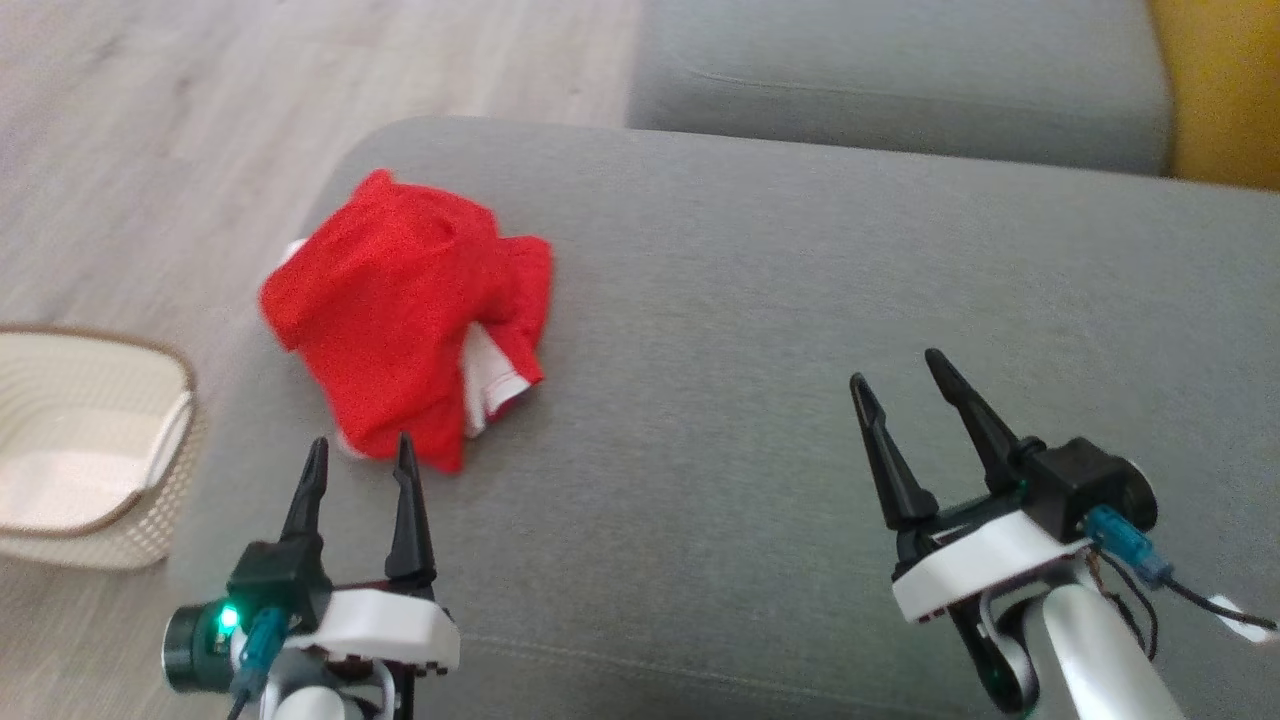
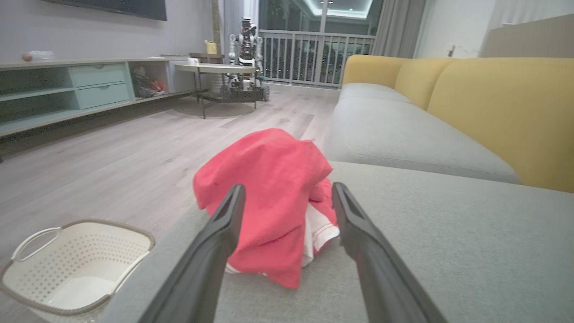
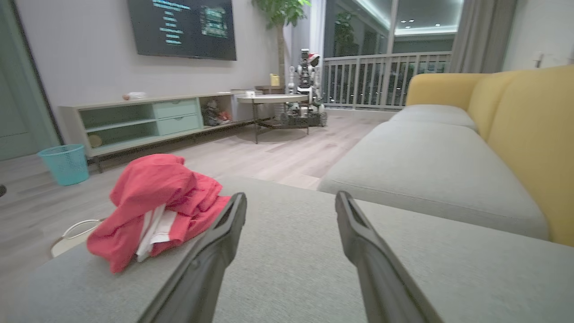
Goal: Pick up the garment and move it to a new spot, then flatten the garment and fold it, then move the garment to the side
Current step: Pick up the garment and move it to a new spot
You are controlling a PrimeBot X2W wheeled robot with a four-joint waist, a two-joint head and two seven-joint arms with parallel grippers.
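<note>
Red garment [image 1: 400,310] lies bunched up near the left edge of the grey sofa seat [image 1: 800,350]. My left pincer [image 1: 361,440] is spread wide just before it, and my right pincer [image 1: 895,365] is spread too. If I push the garment, it may slip off toward the basket [image 1: 90,545].

Red garment [image 1: 390,300], bunched in a heap on the sofa seat [image 1: 800,300] near its left edge; white strip, perhaps lining, showing.

The garment [image 1: 400,310] is seen as soft red cloth, matt and finely textured, with white trim. The seat cushion [image 1: 800,330] is covered in grey woven fabric, matt. The basket [image 1: 120,540] is moulded in cream perforated plastic. The floor [image 1: 200,120] is laid in pale wood-grain boards
</note>
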